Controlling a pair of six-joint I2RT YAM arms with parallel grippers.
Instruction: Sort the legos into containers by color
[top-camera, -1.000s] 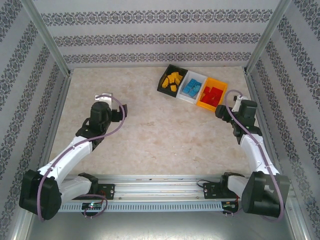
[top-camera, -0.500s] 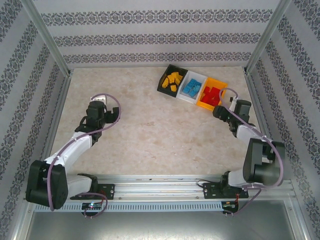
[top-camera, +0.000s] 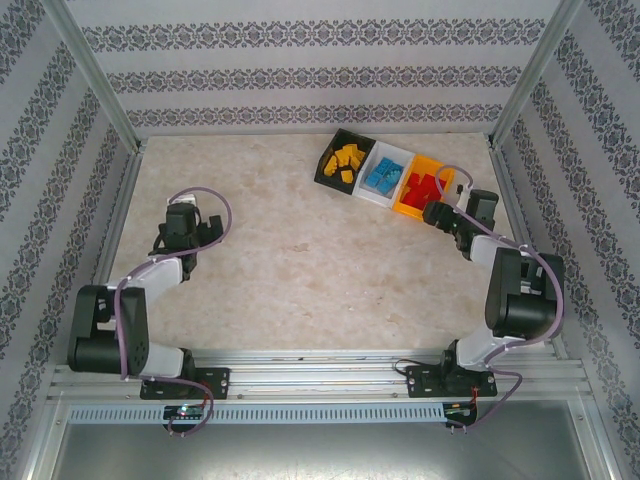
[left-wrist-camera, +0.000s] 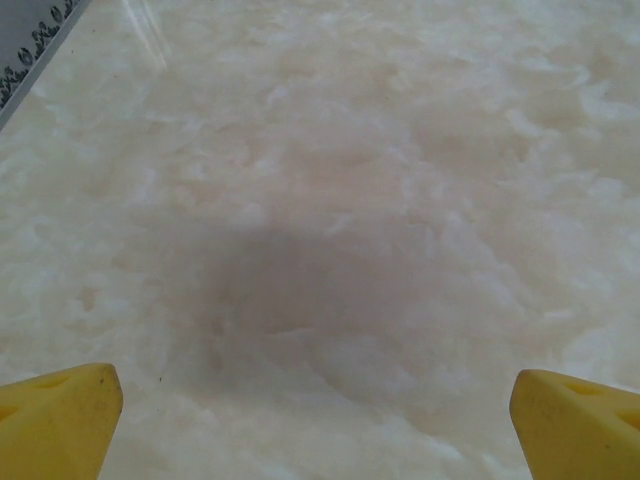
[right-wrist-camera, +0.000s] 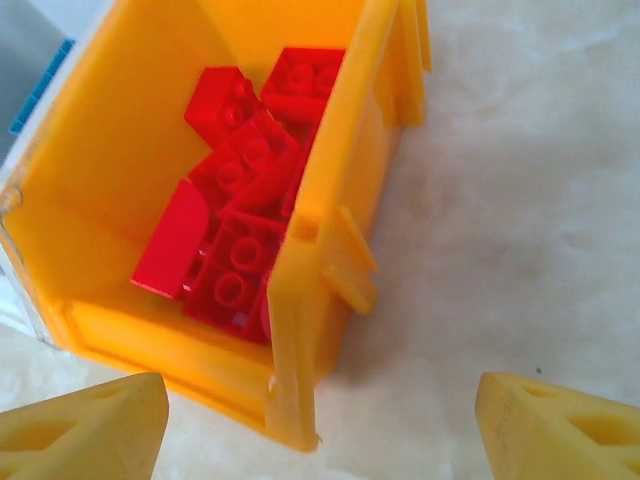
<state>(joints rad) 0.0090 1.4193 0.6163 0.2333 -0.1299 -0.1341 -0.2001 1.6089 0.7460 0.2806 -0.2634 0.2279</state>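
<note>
Looking down from the top camera, we've got the three containers joined in a row at the far right of the table (top-camera: 280, 250): black bin (top-camera: 325, 162), white bin (top-camera: 371, 194), then orange bin (top-camera: 410, 209). Colors look sorted from up there. The yellow legos (top-camera: 347, 160) are piled in the black one, the blue legos (top-camera: 383, 178) in the white one, and the red legos (right-wrist-camera: 235, 240) in the orange one.

On the right wrist cam, the red bricks sit jumbled on the floor of the orange bin, some studs-up and some tipped on edge. The right gripper (right-wrist-camera: 320, 425) hangs just beside that bin's near corner. Its yellow fingertips (right-wrist-camera: 560, 425) are spread wide apart with nothing pinched between them, and we don't see them touching the bin.

Over on the other side, the left arm is folded up near the left wall, well apart from the bins. The left gripper (left-wrist-camera: 320, 425) has its jaws wide apart too, holding nothing, just bare marbled tabletop and its own shadow under it.
</note>
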